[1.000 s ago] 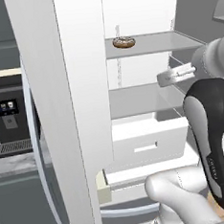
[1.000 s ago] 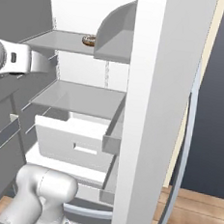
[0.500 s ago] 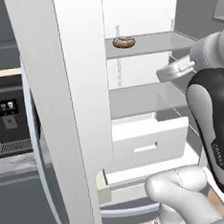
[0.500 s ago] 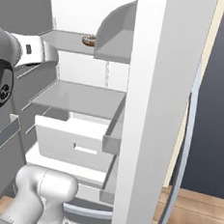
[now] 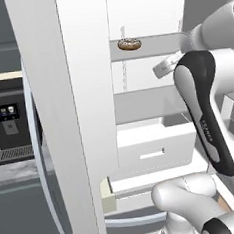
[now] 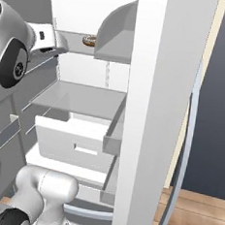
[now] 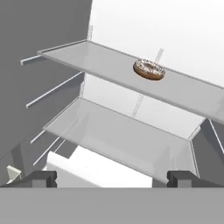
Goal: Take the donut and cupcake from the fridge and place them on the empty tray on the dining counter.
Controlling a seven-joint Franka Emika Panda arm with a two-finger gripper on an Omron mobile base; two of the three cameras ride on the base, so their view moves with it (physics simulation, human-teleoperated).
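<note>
One small brown ring donut (image 7: 149,69) with dark glaze and pale speckles sits on the upper glass shelf (image 7: 96,61) inside the tall silver-grey fridge (image 5: 86,91), whose doors stand open on a white interior. It's lying flat, toward the back wall, with nothing else on that shelf that I can make out. One shelf below the donut there's a second glass shelf (image 7: 118,135), and under that a white drawer (image 5: 151,146) pulled partly out.

The white arm's gripper (image 7: 112,178) hangs in front of the donut and lower than it, well apart from it, with the jaws spread wide and nothing between them. From the base cameras the hand is up near the donut's shelf level, by the shelf's front edge.

Off past the open door, a black coffee machine (image 5: 10,126) sits on a grey worktop (image 5: 18,170).
</note>
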